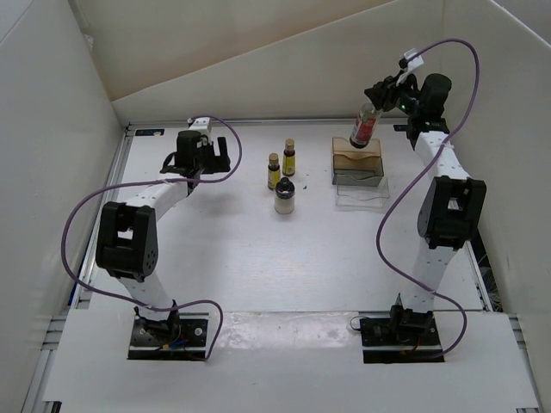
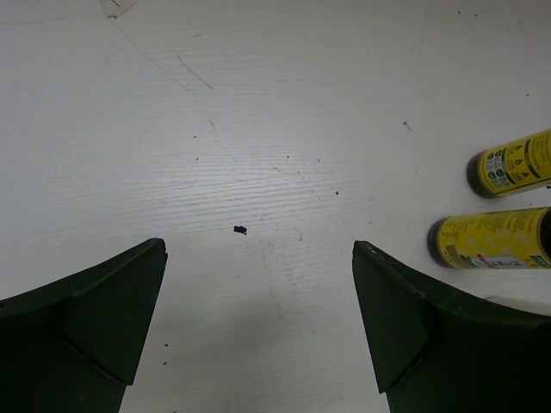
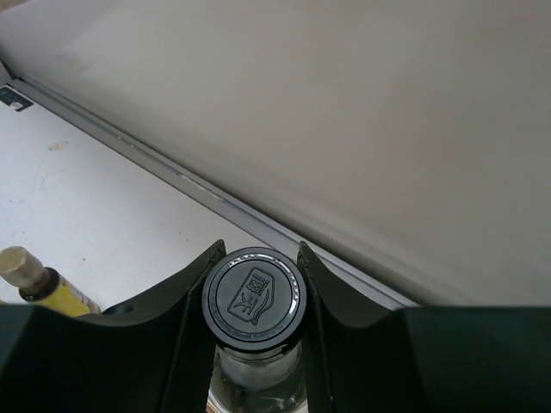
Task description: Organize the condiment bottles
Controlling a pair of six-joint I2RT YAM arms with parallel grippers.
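Clenching the tall bottle (image 1: pixel 362 129) by its cap, right gripper (image 3: pixel 256 280) hangs over tray (image 1: pixel 380 181); left gripper (image 2: pixel 258 251) gapes.

My right end effector (image 1: pixel 374 99) is black, like the embossed cap of the tall clear red-labelled bottle (image 1: pixel 364 127). The two tiny yellow bottles (image 1: pixel 274 173) wear brown caps, the squat whitish bottle (image 1: pixel 285 198) a dark one. The clear rectangular tray (image 1: pixel 360 176) is brown-tinted; the faintly grained bench (image 1: pixel 232 249) white

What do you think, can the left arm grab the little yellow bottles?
Probably yes: the left gripper is open and empty, and the yellow bottles stand close by with only bare table between.
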